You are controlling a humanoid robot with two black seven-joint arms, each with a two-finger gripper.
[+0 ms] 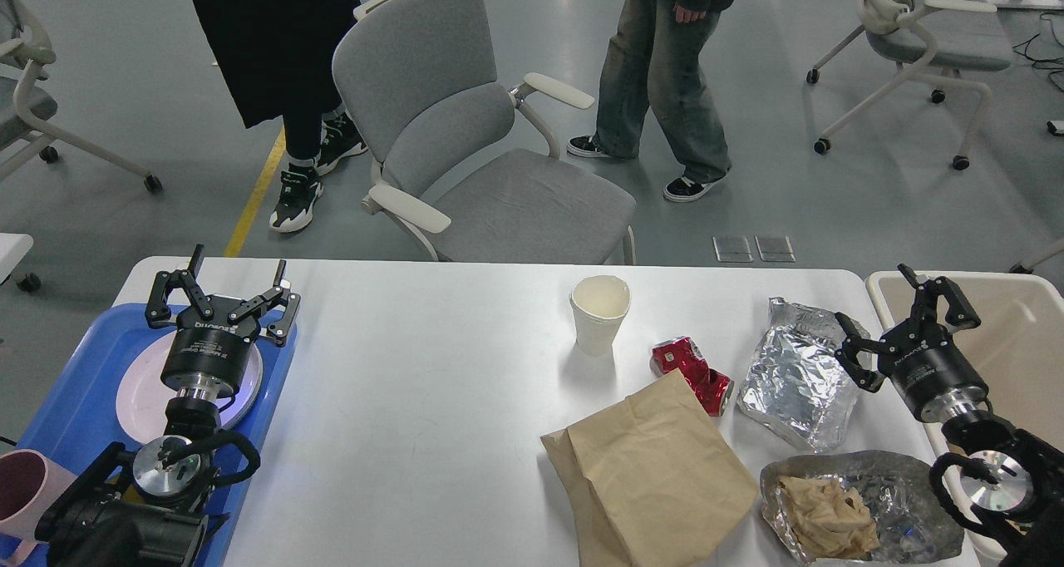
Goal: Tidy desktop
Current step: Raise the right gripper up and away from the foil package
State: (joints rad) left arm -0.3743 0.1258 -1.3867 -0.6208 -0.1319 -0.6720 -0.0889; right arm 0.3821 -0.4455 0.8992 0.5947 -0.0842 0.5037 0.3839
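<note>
With fingers spread and empty, our right gripper (pixel 899 321) hovered beside the foil (pixel 798 376) on the desktop (pixel 416 401), seemingly the next pickup.

desktop (pixel 416 384) | white, smooth, rounded corners | flat, spans view | litter cluttering right half

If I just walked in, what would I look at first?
Probably the mess at the right end of the white desktop: a brown paper bag, crinkled foil, a squashed red can and a paper cup. Two open black grippers hover, the left gripper over a blue tray, the right gripper beside the foil.
</note>
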